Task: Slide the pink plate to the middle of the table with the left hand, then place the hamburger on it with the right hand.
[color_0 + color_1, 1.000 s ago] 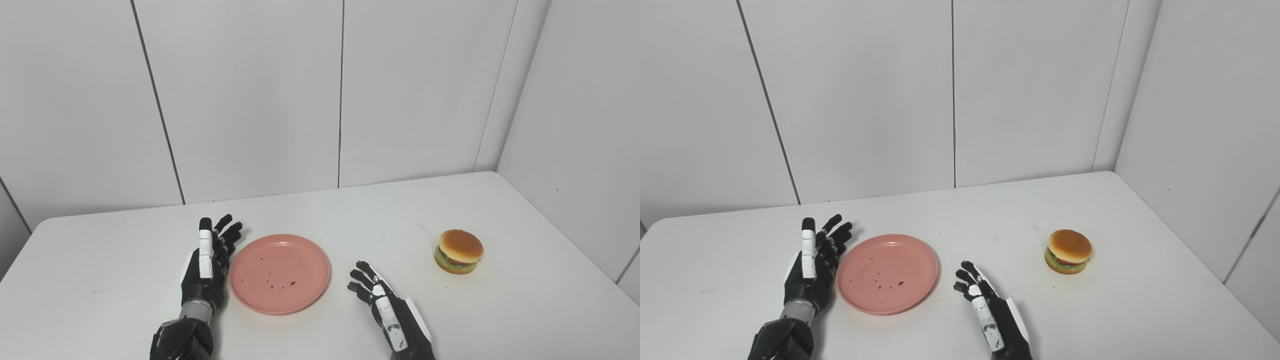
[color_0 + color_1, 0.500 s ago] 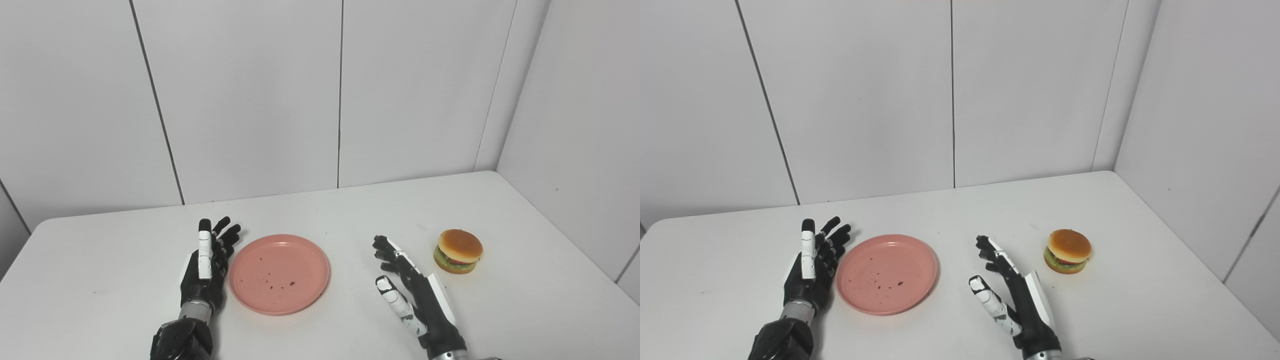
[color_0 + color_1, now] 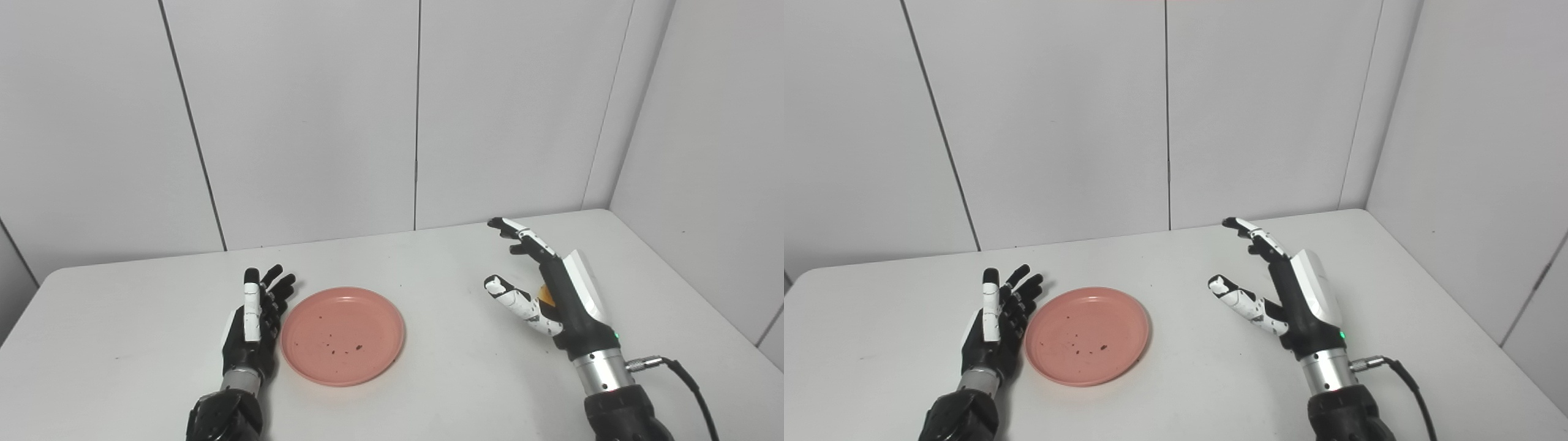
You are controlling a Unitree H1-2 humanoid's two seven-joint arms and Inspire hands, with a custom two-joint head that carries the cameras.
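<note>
The pink plate [image 3: 367, 309] lies flat on the white table [image 3: 429, 392], left of centre, with dark crumbs in it. My left hand [image 3: 254, 324] rests open on edge along the plate's left rim, fingers pointing away; whether it touches the rim I cannot tell. My right hand [image 3: 545, 285] is raised over the right side of the table, open, fingers and thumb spread wide. It stands in front of the hamburger [image 3: 545, 295], of which only a small orange sliver shows between thumb and palm. In the right eye view the right hand [image 3: 1286, 294] hides the hamburger fully.
White wall panels close the table at the back and on the right. A black cable [image 3: 686, 380] runs from the right wrist toward the bottom right. The table's rounded back left corner lies at far left.
My right hand has risen and swung right and away, from beside the plate to in front of the hamburger, which it now covers. Left hand and plate have stayed put.
</note>
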